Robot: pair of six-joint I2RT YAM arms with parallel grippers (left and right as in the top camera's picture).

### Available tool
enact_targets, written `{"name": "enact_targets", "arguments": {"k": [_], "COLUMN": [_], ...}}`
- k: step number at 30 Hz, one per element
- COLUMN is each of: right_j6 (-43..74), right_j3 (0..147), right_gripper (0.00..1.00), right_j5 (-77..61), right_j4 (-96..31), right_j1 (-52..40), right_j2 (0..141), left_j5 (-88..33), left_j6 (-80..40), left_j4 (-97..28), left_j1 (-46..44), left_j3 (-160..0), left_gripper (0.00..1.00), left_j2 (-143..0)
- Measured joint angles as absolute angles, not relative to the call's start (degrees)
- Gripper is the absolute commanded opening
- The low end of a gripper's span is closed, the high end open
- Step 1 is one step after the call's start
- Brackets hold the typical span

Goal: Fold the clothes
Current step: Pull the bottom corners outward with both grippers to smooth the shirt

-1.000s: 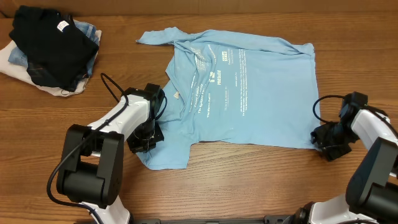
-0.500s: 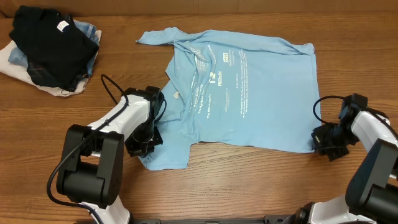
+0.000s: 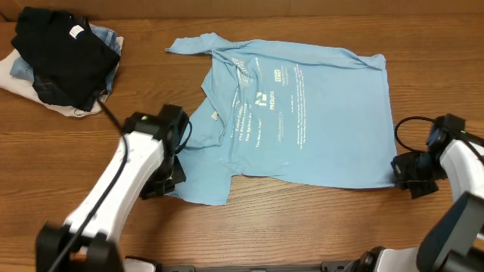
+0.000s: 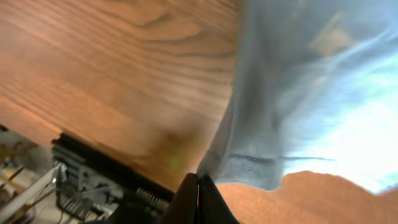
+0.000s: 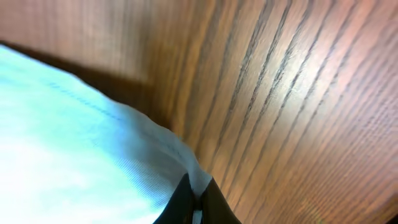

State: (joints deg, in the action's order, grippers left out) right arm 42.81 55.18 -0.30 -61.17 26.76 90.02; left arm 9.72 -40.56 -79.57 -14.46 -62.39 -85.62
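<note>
Currently holds, across the middle of the wooden table [image 3: 318,227], a sky-blue printed shirt [image 3: 302,113] spread out; shows a black-topped clothes pile [image 3: 64,57] at the table's far-left corner; clamps left gripper [image 3: 166,185] and right gripper [image 3: 399,175] shut on the shirt's near corners.

The left arm [image 3: 113,185] is a smooth white link with black joint housings and a black base block [image 3: 53,245]. A thin black cable [image 3: 110,117] runs off its wrist. The right arm [image 3: 460,155] is white too, with a black cable loop [image 3: 412,119] above its wrist. The left gripper [image 3: 168,183] and right gripper [image 3: 401,174] are black; their fingers [image 4: 210,202] taper to narrow dark tips.
</note>
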Motion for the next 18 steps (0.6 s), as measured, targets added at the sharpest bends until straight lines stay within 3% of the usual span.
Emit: {"name": "enact_targets", "arguments": {"k": [18], "right_j6": [43.42], "right_j3": [60.55], "right_gripper": [0.04], "right_j5": [1.37], "right_j4": [-70.43], "right_j1": [30.81], "right_j2": [79.9], "left_j5": [6.87], "left_j6": [-43.59], "left_j4": [-89.32], "left_j1": [-14.46], "left_j3": [-62.39], "left_gripper": [0.04], "left_j2": [-63.09]}}
